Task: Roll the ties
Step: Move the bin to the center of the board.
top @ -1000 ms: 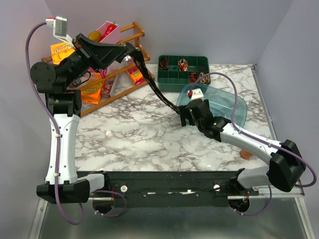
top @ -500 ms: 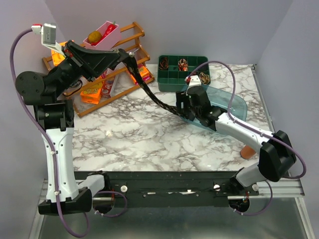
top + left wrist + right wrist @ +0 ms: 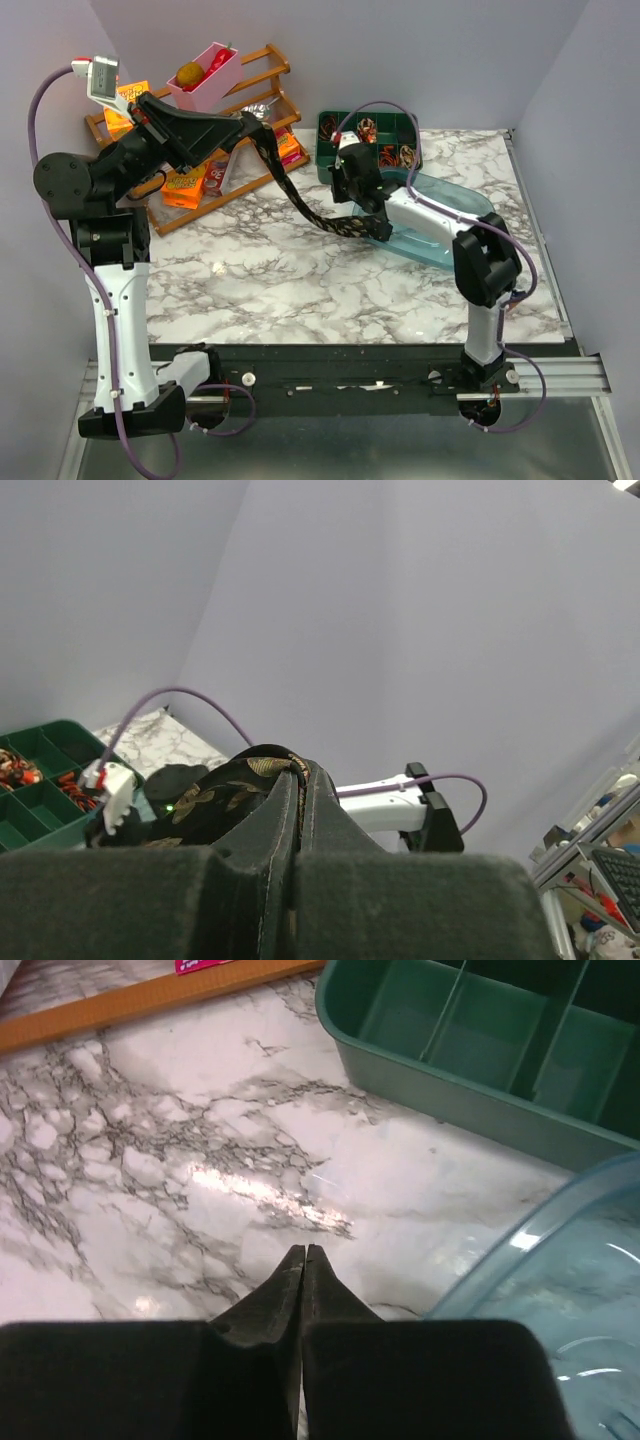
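1. While the left end effector (image 3: 300, 772) is up in the air clamped on one end of the tie (image 3: 300, 200), the rest of that dark, gold-patterned strip hangs slantwise down toward the bench (image 3: 250, 270). Its low end sits just in front of the blue bowl (image 3: 470, 215).
2. Right end effector (image 3: 304, 1252) is off to the left and behind that low end, by the green tray, with its fingers pressed together. Catch: its own wrist view shows only marble past the tips and no fabric between them. So I honestly can't tell whether it has the tie or closed on air.
3. Step-wise I'd call this the setup for the roll. The tie is picked up and stretched out, and nothing is coiled on this one yet. A few finished little coils (image 3: 366, 128) sit in the green tray (image 3: 325, 160) behind the bowl, so some of the job looks done.
4. Next move, my guess: the right side needs a real pinch on the tip of the tie, then turns it over on itself while the left feeds slack down under light tension. If the pinch missed, it has to open, shift onto the fabric and close again.
5. Thing to watch: the tie looks floppy and slick, so a loose start will probably unspool.
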`<state>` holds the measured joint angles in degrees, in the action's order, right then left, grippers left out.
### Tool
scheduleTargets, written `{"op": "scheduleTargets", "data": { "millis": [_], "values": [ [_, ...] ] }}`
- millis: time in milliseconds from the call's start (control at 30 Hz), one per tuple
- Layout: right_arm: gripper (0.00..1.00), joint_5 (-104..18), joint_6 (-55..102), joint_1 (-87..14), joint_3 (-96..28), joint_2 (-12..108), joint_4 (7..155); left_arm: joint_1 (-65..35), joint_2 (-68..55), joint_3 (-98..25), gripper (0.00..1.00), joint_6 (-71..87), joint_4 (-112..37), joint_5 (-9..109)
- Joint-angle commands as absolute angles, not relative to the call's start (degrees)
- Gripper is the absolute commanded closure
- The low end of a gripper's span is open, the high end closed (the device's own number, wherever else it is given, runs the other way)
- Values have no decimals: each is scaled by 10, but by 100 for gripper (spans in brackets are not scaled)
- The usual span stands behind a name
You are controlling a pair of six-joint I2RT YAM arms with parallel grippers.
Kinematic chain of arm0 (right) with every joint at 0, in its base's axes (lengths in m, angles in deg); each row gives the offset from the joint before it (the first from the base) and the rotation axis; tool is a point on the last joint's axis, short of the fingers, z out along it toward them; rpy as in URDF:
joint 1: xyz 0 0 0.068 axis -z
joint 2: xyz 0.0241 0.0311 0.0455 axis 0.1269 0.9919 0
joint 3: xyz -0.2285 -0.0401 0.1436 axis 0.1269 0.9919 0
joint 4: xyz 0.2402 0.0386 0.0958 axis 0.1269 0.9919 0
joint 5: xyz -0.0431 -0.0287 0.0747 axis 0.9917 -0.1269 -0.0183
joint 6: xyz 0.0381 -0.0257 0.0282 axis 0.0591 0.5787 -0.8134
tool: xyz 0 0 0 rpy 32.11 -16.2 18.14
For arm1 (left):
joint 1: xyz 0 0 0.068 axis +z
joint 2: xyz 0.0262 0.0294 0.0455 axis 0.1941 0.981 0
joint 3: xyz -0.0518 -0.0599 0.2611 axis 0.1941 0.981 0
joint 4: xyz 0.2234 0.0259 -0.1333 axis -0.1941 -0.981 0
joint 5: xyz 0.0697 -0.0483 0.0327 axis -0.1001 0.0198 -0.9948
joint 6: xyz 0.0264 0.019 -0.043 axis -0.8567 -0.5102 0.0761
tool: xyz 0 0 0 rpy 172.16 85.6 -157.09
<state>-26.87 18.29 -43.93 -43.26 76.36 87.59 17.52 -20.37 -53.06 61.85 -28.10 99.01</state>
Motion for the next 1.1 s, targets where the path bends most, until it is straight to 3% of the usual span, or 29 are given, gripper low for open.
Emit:
{"op": "scheduleTargets", "data": {
  "millis": [0, 500, 767, 1067],
  "values": [
    [99, -269, 172, -439, -502, 833, 972, 180, -210, -524, 100, 651, -252, 1017],
    [99, -251, 115, -420, -437, 835, 1039, 180, -218, -549, 100, 673, -216, 1027],
    [99, -245, 109, -403, -422, 843, 1067, 184, -216, -601, 100, 597, -331, 1026],
    [99, -226, 121, -389, -405, 824, 1073, 189, -209, -571, 100, 508, -437, 1007]
  ]
}}
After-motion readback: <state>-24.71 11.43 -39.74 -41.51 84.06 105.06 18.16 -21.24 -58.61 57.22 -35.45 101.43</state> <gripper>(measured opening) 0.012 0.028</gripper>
